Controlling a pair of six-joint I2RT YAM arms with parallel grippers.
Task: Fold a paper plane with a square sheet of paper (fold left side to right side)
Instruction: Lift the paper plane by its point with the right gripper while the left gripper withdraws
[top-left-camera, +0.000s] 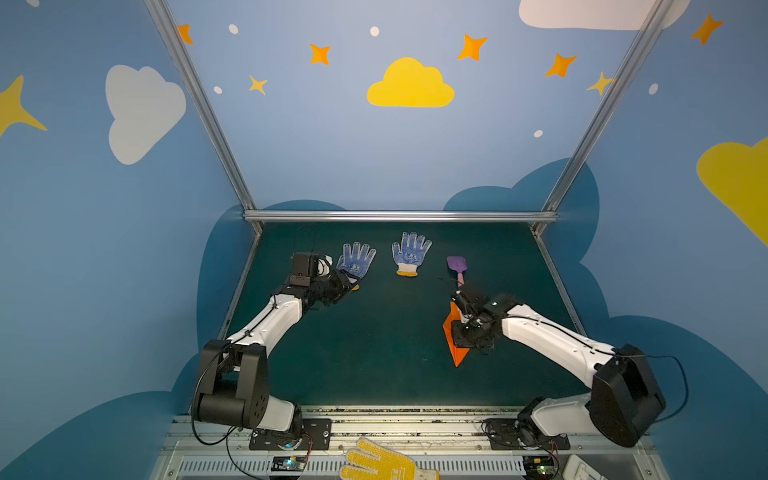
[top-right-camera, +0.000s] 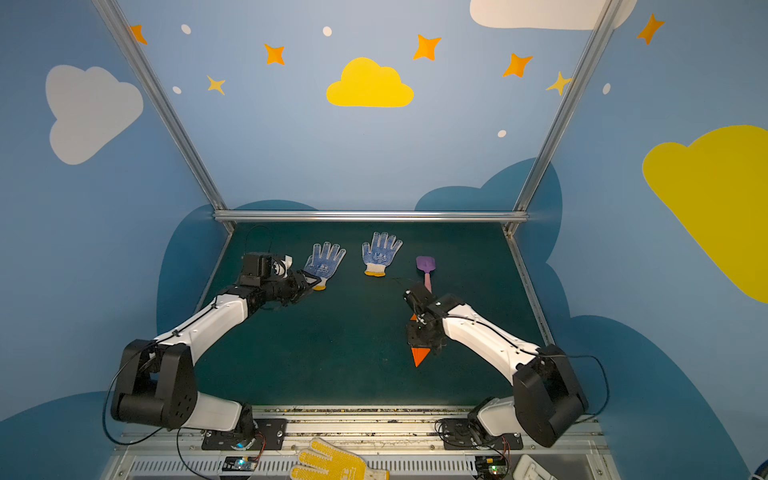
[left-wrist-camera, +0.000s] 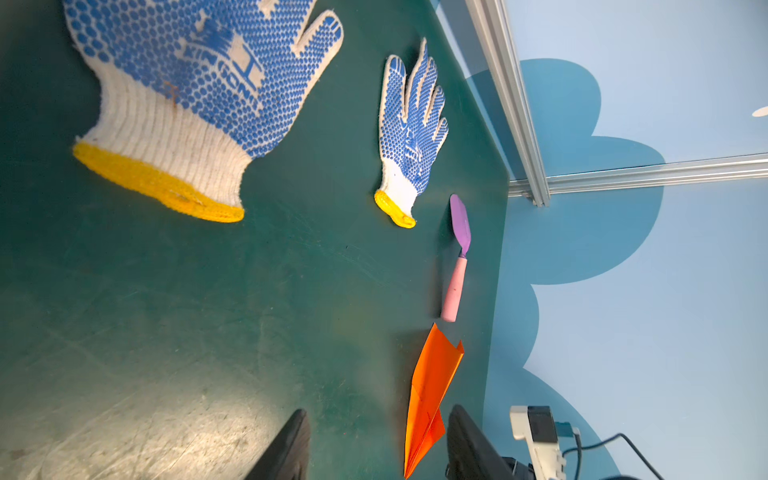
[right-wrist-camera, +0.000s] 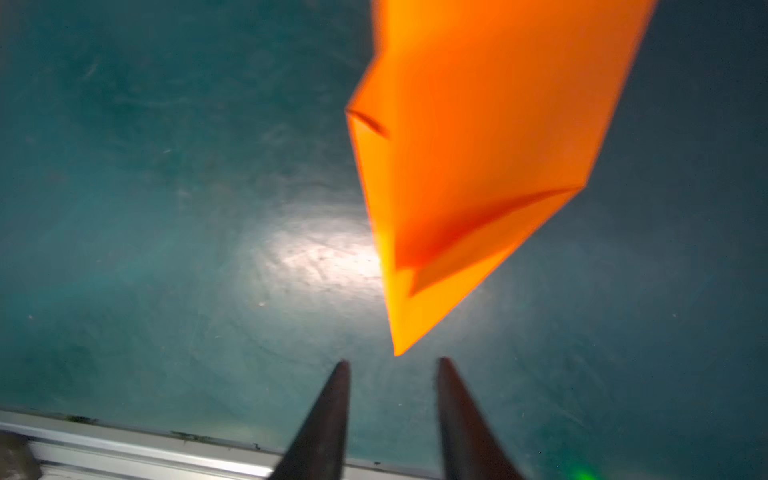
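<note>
Green desk carries the paper plane, already a dart, lying free just in front of the toy shovel. Right gripper hovers above it, jaws apart and empty. Left gripper, well apart from the shovel, has its jaws apart too. Folding seems finished to me; the next move is probably to close the right gripper on the plane.

The plane is coloured bright orange, shaded darker along its creases. The table is covered in dark green, marked with pale scuffs. The left glove and the middle glove are knitted in white, dotted in blue and cuffed in yellow. The shovel is made with a purple blade and a pink handle. The front glove is dotted in yellow on cream. The walls are painted blue and patterned with white, yellow and darker blue clouds, orange and yellow stars and white dots. The left arm and right arm are finished in white and black, and the left claw and right claw are seen in black.
</note>
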